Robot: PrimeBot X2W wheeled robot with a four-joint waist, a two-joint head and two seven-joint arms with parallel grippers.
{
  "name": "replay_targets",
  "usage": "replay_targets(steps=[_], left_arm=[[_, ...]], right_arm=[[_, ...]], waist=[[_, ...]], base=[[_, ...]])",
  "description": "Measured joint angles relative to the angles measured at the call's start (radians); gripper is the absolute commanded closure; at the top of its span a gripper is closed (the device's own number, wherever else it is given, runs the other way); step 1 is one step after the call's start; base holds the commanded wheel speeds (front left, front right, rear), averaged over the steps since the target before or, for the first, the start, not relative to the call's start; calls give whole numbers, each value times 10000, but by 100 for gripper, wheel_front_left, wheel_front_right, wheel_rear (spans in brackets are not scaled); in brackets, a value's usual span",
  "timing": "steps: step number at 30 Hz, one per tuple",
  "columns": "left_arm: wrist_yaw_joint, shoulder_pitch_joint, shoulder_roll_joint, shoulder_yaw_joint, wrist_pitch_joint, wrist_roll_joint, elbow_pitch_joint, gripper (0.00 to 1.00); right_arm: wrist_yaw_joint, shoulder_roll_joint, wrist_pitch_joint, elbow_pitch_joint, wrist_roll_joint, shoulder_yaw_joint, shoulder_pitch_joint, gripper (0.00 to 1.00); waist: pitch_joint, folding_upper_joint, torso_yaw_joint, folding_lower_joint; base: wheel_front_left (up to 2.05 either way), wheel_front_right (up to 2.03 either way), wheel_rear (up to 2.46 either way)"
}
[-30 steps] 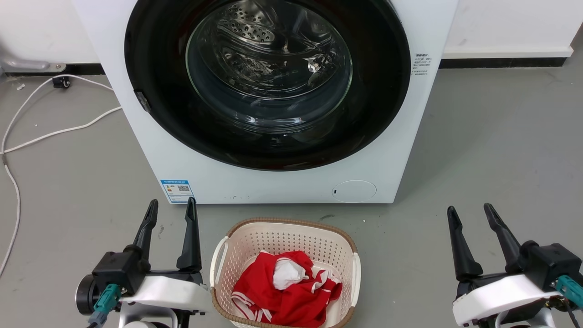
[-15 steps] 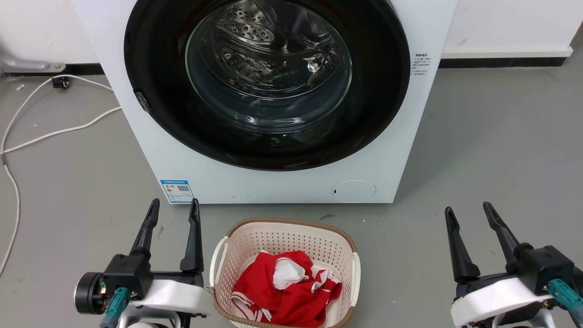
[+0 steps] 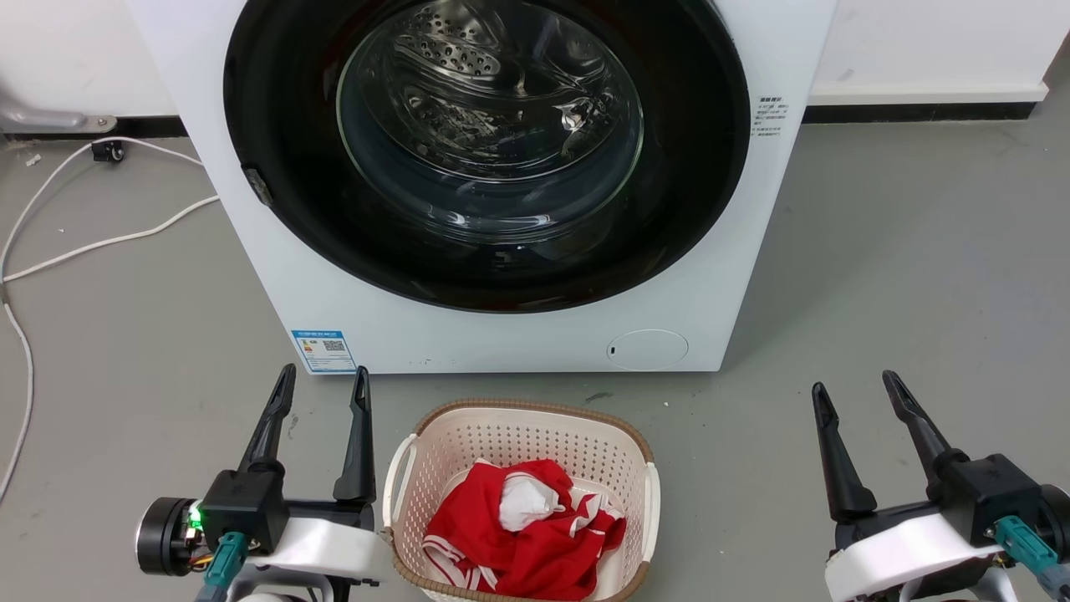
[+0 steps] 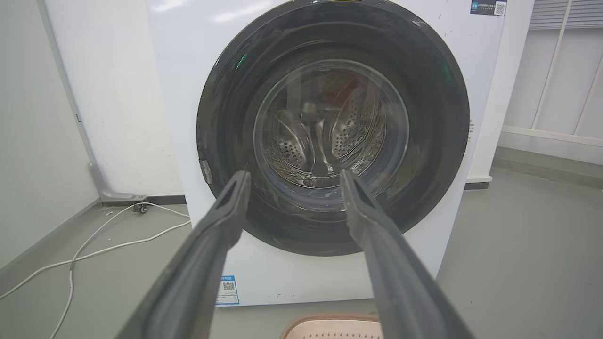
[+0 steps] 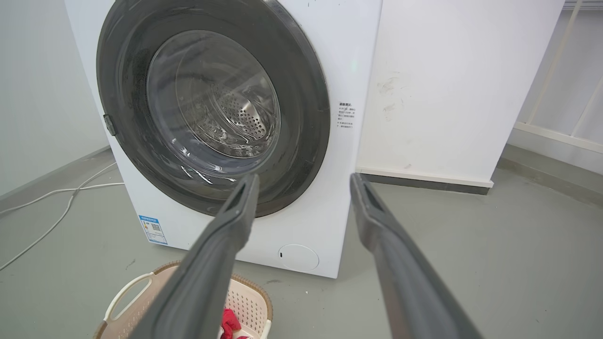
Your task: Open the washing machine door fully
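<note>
The washing machine door (image 3: 702,167) is a big glossy black ring with a bulging clear glass centre, lying flat against the white machine (image 3: 276,276); it is closed. A small latch tab (image 3: 257,186) sits on its left rim. The door also faces me in the left wrist view (image 4: 443,117) and the right wrist view (image 5: 306,94). My left gripper (image 3: 324,380) stands open low on the left, well short of the machine, holding nothing. Low on the right, my right gripper (image 3: 854,389) is open and empty too.
A cream laundry basket (image 3: 644,493) with red and white clothing (image 3: 518,535) stands on the grey floor between my grippers, just in front of the machine. White cables (image 3: 109,242) trail on the floor at the left. A small round white cover (image 3: 648,349) sits low on the machine.
The left wrist has rolled a little, and a green light now glows on it. The right gripper has stayed at the same height. The door has not moved.
</note>
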Motion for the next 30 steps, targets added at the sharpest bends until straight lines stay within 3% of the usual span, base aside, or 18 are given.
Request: replay_targets(steps=[8, 10, 16, 21, 23, 30], left_arm=[[-50, 17, -27, 19, 0, -73, 59, 0], [-52, 17, -33, 27, 0, -69, 69, 0], [-56, 17, -40, 38, 0, -67, 67, 0], [-59, 15, -44, 59, 0, -67, 23, 0], [-40, -60, -48, 109, 0, -71, -105, 0], [-33, -528, -54, 226, 0, -88, -393, 0]], right_arm=[[0, 0, -27, 61, 115, -23, -1, 0], [0, 0, -33, 121, 366, -10, -3, 100], [0, 2, -169, 188, 1057, 52, -21, 100], [0, 8, -468, 291, 2986, 261, -156, 100], [0, 8, -690, 322, 4911, 309, -663, 100], [0, 12, -880, 479, 8617, -71, -2077, 100]], waist=[[22, 0, 14, 0], [43, 0, 7, 0], [58, 0, -2, 0], [112, 0, -6, 0], [342, 0, -17, 0], [1057, 0, -28, 1]], base=[[0, 0, 0], [0, 0, 0], [0, 0, 0], [0, 0, 0], [0, 0, 0], [0, 0, 0]])
